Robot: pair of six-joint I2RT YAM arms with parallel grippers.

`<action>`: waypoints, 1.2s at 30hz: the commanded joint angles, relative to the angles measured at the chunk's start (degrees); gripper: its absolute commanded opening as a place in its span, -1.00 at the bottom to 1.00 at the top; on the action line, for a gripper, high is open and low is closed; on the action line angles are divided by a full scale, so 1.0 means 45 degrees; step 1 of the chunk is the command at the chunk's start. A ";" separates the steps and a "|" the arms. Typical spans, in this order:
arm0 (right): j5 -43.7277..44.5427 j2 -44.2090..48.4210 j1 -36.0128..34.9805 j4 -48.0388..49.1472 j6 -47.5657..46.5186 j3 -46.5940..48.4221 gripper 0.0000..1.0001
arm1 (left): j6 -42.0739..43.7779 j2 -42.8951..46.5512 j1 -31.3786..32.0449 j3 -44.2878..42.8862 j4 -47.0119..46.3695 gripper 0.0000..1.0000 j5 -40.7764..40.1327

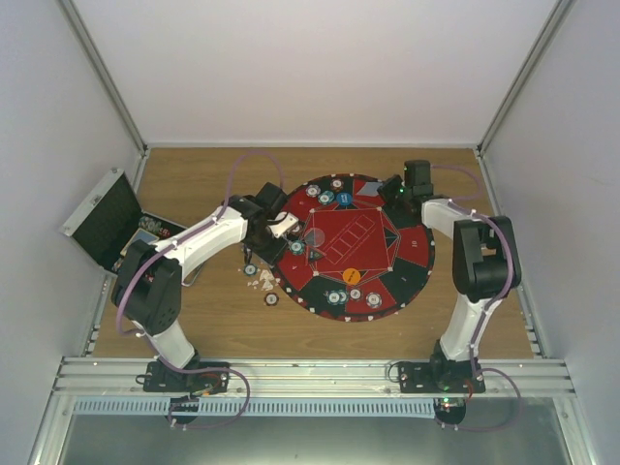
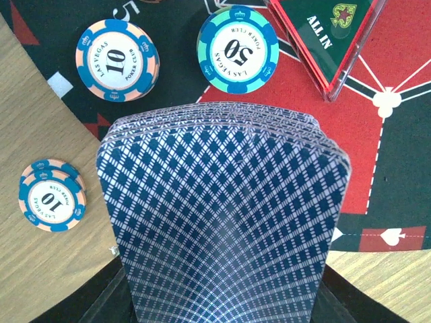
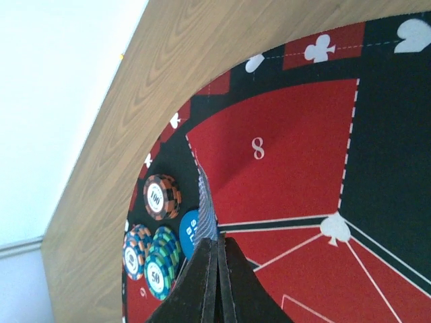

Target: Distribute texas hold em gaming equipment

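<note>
From above, the round mat (image 1: 417, 242) lies right of centre on the wooden table (image 1: 213, 329), with a band of bare wood along its far side and a wider one on the near side. The open case (image 1: 105, 215) leans at the left wall. A few loose chips (image 1: 262, 281) lie on the wood just off the mat's left rim. The left gripper (image 1: 282, 227) hangs over that rim; the right gripper (image 1: 392, 190) is over the far right rim.

The left wrist view shows what the overhead cannot: a deck of cards (image 2: 222, 222), backs up, clamped in jaws that are closed only part-way around it. On the mat beyond it lie a "10" chip (image 2: 117, 59), a "50" chip (image 2: 237, 49) and an ALL IN marker (image 2: 330, 30). A small "10" stack (image 2: 52, 195) sits on the wood just outside the rim.

At the right wrist, the fingers press together on a single card (image 3: 206, 208), seen edge-on. Just left of it are a "100" chip (image 3: 161, 196), a blue disc (image 3: 190, 232) and a "50" stack (image 3: 156, 274). A strip of wood separates the rim from the table edge.
</note>
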State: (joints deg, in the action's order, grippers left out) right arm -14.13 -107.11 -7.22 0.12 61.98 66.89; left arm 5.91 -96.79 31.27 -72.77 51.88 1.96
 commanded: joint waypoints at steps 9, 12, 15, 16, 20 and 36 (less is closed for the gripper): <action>0.2343 -0.2513 -0.0840 -0.0131 0.2006 0.1426 -0.99 | -0.0047 0.0631 -0.0053 0.0224 -0.0122 0.01 -0.0041; 0.2552 -0.2927 -0.0994 -0.0571 0.2085 0.1846 -0.99 | -0.0061 0.0683 -0.0063 0.0261 -0.0122 0.01 -0.0049; 0.2824 -0.3164 -0.1104 -0.0749 0.2126 0.2135 -0.99 | -0.0082 0.0782 -0.0090 0.0358 -0.0160 0.01 -0.0044; 0.2827 -0.3255 -0.1121 -0.0788 0.2126 0.2201 -0.99 | -0.0083 0.0786 -0.0092 0.0379 -0.0161 0.01 -0.0046; 0.2722 -0.3480 -0.1124 -0.0732 0.1944 0.2418 -0.94 | -0.0104 0.0807 -0.0130 0.0410 -0.0161 0.01 -0.0065; 0.2667 -0.0562 -0.0133 -0.1772 -0.1171 0.1702 0.39 | 0.0072 0.0746 0.0011 0.0176 -0.0361 0.01 0.0772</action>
State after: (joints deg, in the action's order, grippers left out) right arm -2.70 -117.10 -10.66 -4.84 64.36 75.44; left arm 5.63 -94.98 31.07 -71.42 51.75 3.05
